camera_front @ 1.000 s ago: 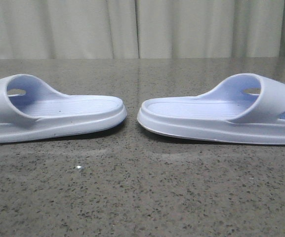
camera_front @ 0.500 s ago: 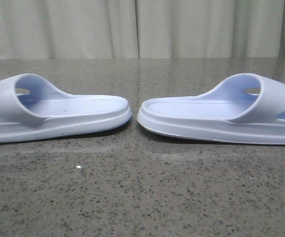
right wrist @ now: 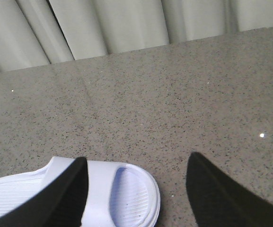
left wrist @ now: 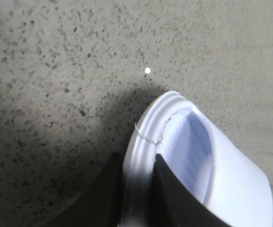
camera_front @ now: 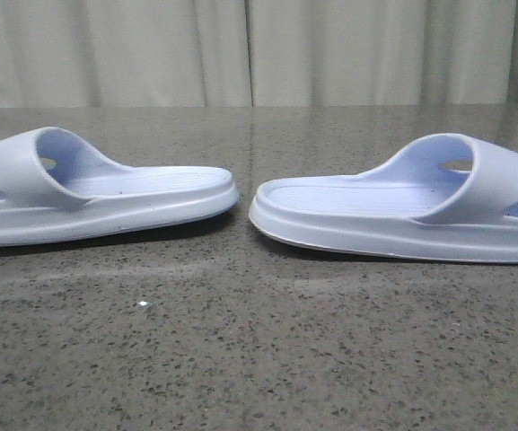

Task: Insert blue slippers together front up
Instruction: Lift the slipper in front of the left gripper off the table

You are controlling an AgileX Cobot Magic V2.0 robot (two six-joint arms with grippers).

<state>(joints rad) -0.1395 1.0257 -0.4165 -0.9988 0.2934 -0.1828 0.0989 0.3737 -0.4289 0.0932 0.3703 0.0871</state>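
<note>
The task has barely begun: the left gripper [left wrist: 137,189] has its fingers pinched on the rim of the left slipper [camera_front: 97,193], the right slipper [camera_front: 402,211] lies flat mid-desk [camera_front: 259,359], and the right gripper [right wrist: 136,189] hovers wide open, empty.

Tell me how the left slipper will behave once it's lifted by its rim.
The left slipper looks like thick moulded foam, so it is probably light and fairly stiff. The left gripper pinches only its edge, so it may pivot or sag. Its ribbed footbed suggests decent grip.
</note>
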